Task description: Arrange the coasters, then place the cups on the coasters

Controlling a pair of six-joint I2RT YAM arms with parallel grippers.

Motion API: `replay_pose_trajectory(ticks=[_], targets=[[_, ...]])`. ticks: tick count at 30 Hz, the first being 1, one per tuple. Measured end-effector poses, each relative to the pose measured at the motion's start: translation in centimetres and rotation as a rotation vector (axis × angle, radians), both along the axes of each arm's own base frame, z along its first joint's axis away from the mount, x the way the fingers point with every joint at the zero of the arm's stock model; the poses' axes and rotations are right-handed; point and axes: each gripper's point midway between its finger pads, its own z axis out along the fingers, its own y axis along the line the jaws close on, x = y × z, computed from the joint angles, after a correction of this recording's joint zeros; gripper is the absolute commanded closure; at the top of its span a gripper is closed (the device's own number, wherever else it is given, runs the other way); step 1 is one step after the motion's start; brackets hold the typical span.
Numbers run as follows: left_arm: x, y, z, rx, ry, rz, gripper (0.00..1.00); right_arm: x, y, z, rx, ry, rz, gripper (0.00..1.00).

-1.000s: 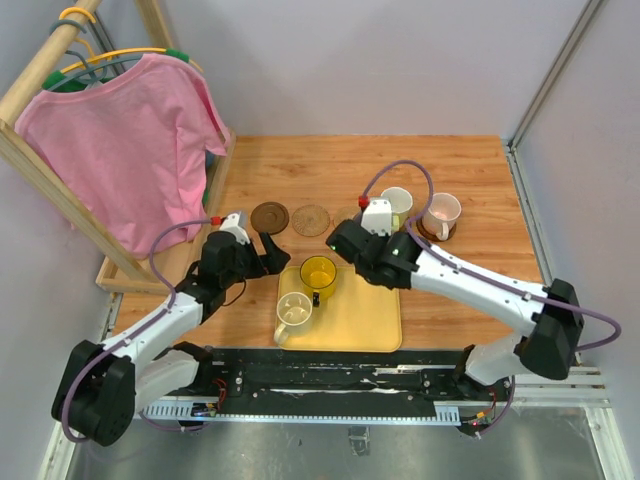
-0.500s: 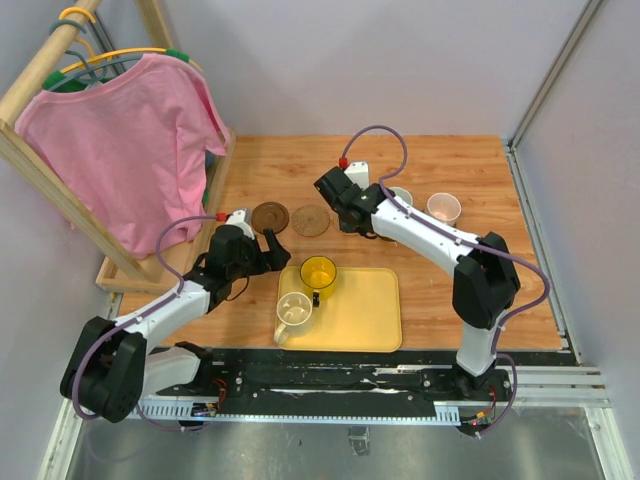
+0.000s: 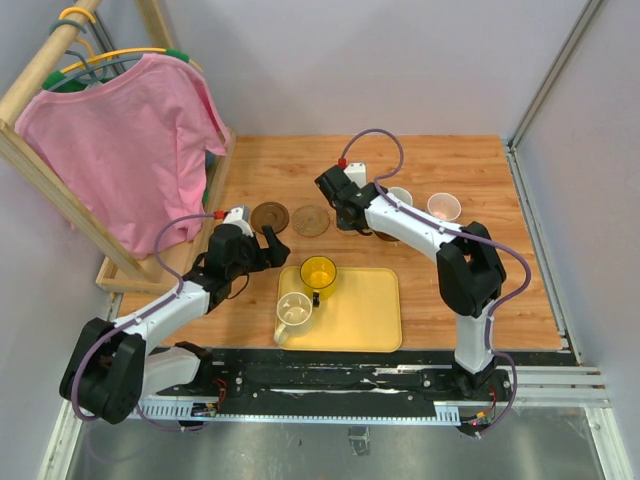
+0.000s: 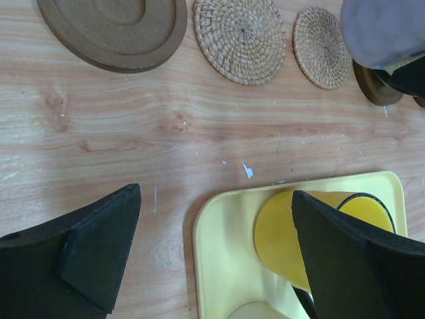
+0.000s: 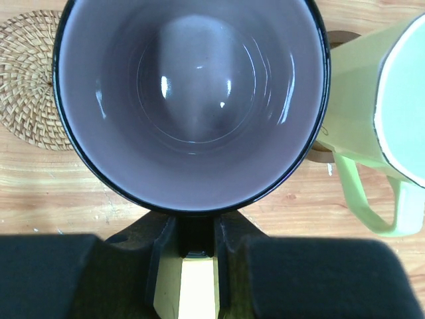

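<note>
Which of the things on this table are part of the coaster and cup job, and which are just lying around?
Job: dark brown coaster, woven coaster, second woven coaster, purple cup in the right gripper, yellow cup, cream cup, white cup, pink cup.
Lying about: yellow tray, pink shirt, wooden rack.

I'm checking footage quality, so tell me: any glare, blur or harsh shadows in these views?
Right wrist: small glints inside the purple-grey cup, otherwise sharp. Left wrist: woven coaster and table grain crisp, no glare. Top external: even light, soft shadows only.
</note>
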Motion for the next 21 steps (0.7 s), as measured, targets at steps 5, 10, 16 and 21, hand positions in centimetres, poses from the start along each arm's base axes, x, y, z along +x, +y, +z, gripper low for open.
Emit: replay_pose_trajectory(ticks=[5,10,16,21], targets=[[0.1,0.1,0.2,-0.001,-0.01,0.005,0.0,0.5,0.4,-0.9,0.004,-0.001,0.002,0.99],[-0.1,0.2,-0.2,0.003,-0.002,0.005,0.0,0.6,0.6,-1.6,-0.001,0.008,0.002,0.99],[-0.1,0.2,-0.2,0.004,-0.001,0.006,0.0,0.8,0.7,-2.8,-0.006,0.021,0.0,0.99],[-0.1,0.2,-0.3,0.005,0.002,0.005,0.0,1.2,0.1,-3.5,-0.009,0.035,-0.014,0.99]])
